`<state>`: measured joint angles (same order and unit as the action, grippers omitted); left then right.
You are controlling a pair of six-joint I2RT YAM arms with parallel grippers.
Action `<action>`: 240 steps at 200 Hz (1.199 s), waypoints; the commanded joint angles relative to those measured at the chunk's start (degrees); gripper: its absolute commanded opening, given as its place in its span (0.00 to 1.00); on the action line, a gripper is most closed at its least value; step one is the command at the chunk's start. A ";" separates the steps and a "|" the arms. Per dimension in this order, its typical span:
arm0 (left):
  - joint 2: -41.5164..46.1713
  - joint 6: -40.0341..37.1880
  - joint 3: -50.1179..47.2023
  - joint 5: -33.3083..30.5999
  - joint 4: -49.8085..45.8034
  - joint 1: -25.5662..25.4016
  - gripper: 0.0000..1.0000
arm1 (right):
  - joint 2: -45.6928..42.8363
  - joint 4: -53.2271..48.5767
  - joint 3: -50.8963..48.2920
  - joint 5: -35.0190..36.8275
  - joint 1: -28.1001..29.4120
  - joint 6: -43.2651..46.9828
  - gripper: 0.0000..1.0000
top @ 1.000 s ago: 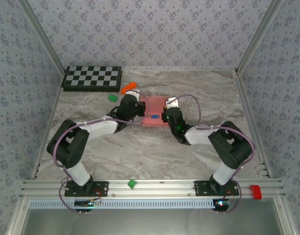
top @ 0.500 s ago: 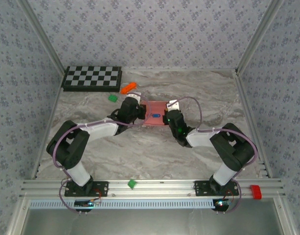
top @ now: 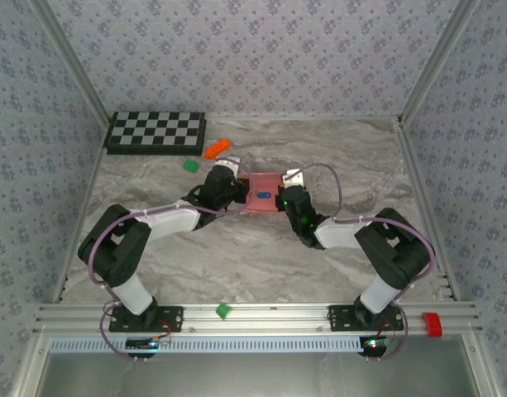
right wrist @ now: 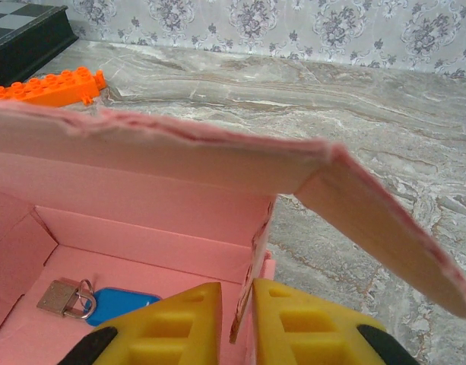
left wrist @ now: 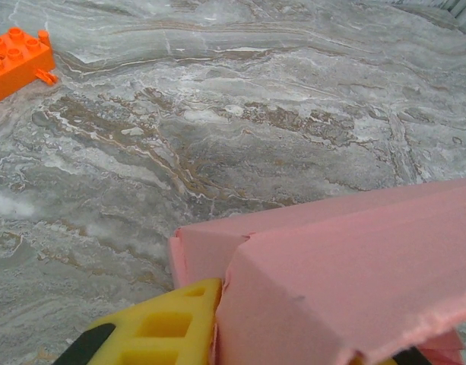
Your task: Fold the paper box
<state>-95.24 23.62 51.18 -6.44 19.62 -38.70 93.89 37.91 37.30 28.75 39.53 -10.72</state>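
The paper box (top: 265, 184) is a small pink card box in the middle of the table, between my two grippers. My left gripper (top: 236, 191) is at its left end. In the left wrist view one yellow finger (left wrist: 164, 331) presses against a folded pink flap (left wrist: 354, 274), which hides most of the other finger. My right gripper (right wrist: 236, 293) is partly open around the box's thin right wall (right wrist: 257, 247). The lid flap (right wrist: 179, 156) hangs tilted over the open box. A small padlock (right wrist: 61, 298) on a blue tag (right wrist: 122, 303) lies on the box floor.
An orange block (top: 217, 148) and a green block (top: 190, 165) lie just behind and left of the box. A chessboard (top: 155, 131) sits at the back left. Another green block (top: 223, 310) and a red piece (top: 432, 323) rest on the front rail.
The pink card has drawn in from a wider spread shape to a more compact box. Both grippers have barely moved.
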 commanded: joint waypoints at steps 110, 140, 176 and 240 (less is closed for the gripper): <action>1.09 0.91 -1.88 1.94 2.78 -0.55 0.12 | -0.27 -0.65 -1.82 0.69 0.64 -2.45 0.18; 1.55 0.91 -3.41 1.75 3.39 -0.61 0.13 | -1.03 -0.47 -2.89 1.04 0.64 -2.85 0.18; 1.90 0.55 -4.48 1.87 3.59 -0.69 0.14 | -1.95 -0.80 -3.99 0.95 0.72 -3.78 0.18; 2.05 0.82 -6.17 0.82 3.95 -1.23 0.14 | -2.74 -1.86 -5.30 0.57 1.07 -4.96 0.19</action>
<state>-95.24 23.68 45.06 -5.41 22.24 -39.55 92.60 37.45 33.06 28.73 40.16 -14.22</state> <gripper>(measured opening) 0.137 0.188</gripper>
